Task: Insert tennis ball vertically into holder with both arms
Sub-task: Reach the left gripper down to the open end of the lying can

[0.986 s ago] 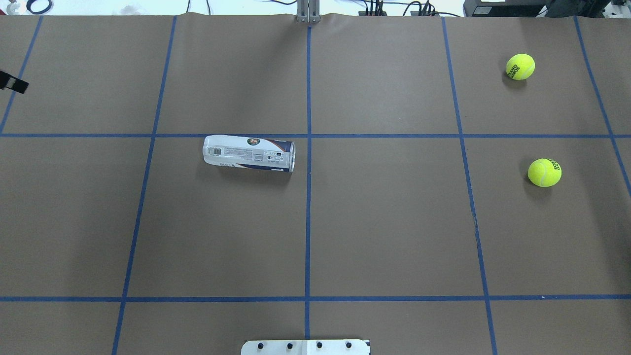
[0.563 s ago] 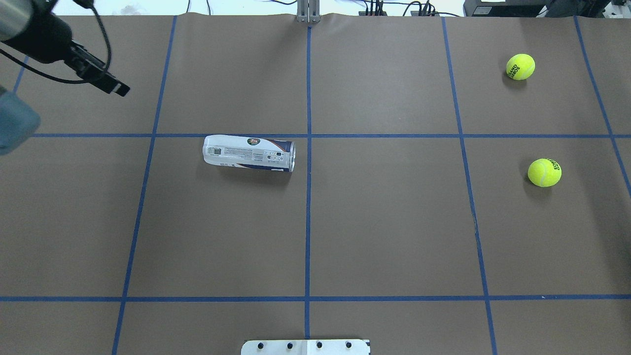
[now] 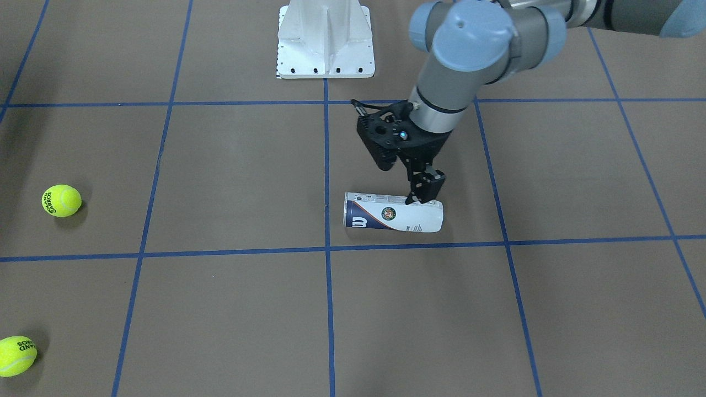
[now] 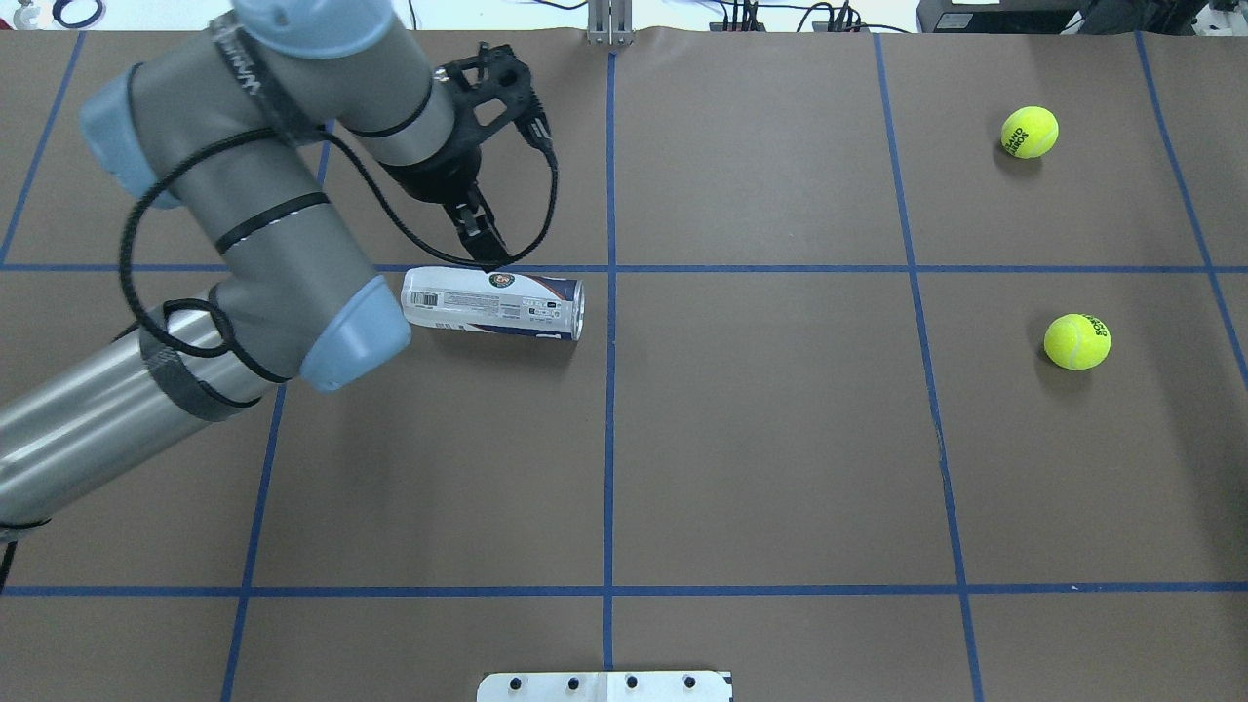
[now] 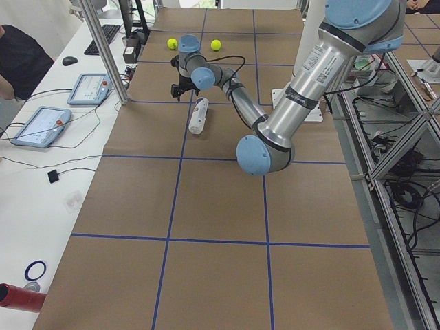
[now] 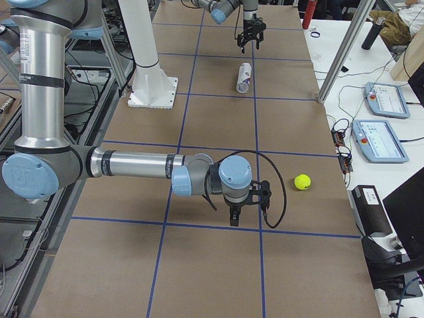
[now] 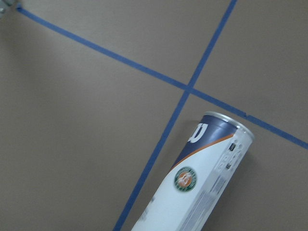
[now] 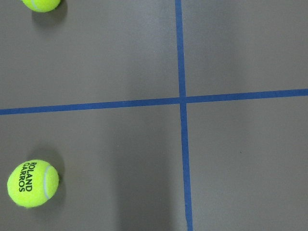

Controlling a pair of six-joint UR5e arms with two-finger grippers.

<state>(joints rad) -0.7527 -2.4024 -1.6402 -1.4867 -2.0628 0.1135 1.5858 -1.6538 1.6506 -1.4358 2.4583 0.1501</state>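
**Left gripper spread above the lying tube**

Starting at the overhead view's left: the left arm [image 4: 263, 224] reaches in from the lower left. The left gripper [image 3: 405, 184] points down, fingers apart, nothing between them. The fingertips hang well above the holder, not touching it. The holder [image 4: 492, 303] lies flat on its side, left of centre, just under the horizontal tape line [image 4: 780, 268], navy "W" end beside the middle line. Over on the right, two tennis balls [image 4: 1030, 132] [image 4: 1076, 341] rest well apart, one upper right, one mid right. The right gripper [image 6: 238, 211] shows only in the right-side view's lower middle, above the paper near a ball. Its fingers are apart.
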